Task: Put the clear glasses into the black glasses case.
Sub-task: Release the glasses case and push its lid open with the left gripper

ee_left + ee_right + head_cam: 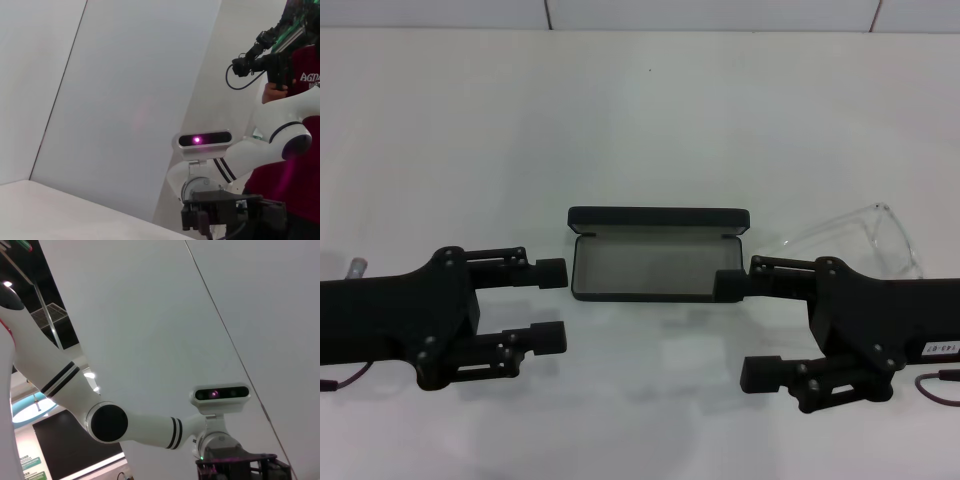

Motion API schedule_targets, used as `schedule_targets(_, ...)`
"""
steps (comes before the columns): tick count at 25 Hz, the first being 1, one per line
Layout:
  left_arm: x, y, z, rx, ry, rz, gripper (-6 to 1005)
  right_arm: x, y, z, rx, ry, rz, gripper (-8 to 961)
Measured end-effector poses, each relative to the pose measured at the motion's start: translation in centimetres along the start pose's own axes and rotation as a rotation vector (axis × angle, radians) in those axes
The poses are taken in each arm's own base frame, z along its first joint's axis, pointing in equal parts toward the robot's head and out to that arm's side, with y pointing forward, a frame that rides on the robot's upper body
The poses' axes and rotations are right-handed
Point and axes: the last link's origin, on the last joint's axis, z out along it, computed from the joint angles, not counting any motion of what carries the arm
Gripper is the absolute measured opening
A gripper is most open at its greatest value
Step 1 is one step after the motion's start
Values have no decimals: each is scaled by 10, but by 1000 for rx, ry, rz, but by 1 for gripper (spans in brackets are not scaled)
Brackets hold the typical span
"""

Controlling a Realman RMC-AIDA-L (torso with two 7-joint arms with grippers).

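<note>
The black glasses case (pixel 658 217) lies open in the middle of the white table, lid raised at the back, its grey lining (pixel 650 265) bare. The clear glasses (pixel 880 235) rest on the table right of the case, their near part hidden behind my right arm. My left gripper (pixel 551 305) is open, just left of the case and slightly nearer to me. My right gripper (pixel 745 330) is open too, with its upper finger (pixel 730 285) over the case's right front corner. Neither holds anything. The wrist views show neither the case nor the glasses.
A small silver object (pixel 357 266) lies at the far left behind my left arm. The table's back edge meets a wall (pixel 720 15). A person in a dark red shirt (pixel 300 190) stands behind my right arm in the left wrist view.
</note>
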Motion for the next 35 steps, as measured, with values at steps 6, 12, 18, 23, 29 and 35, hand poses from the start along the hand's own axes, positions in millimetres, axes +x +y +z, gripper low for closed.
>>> schedule_targets(6, -1, 1, -1, 3, 1, -3, 627, 0, 2, 0, -8, -7, 0, 840)
schedule_targets(12, -2, 2, -1, 2, 3, -2, 626, 0, 3, 0, -14, -11, -2, 837)
schedule_targets(18, 6, -3, -2, 44, 49, 28, 624, -3, 2, -14, 36, -23, -39, 834)
schedule_targets(23, 43, -26, -6, 202, 59, 99, 622, -13, 6, -67, 225, -87, -90, 832)
schedule_targets(29, 94, -43, 30, 361, -307, 240, 620, -21, 35, -131, 430, -217, -156, 829)
schedule_targets(35, 107, -52, 98, 420, -712, 381, 618, -21, 86, -179, 587, -369, -248, 826)
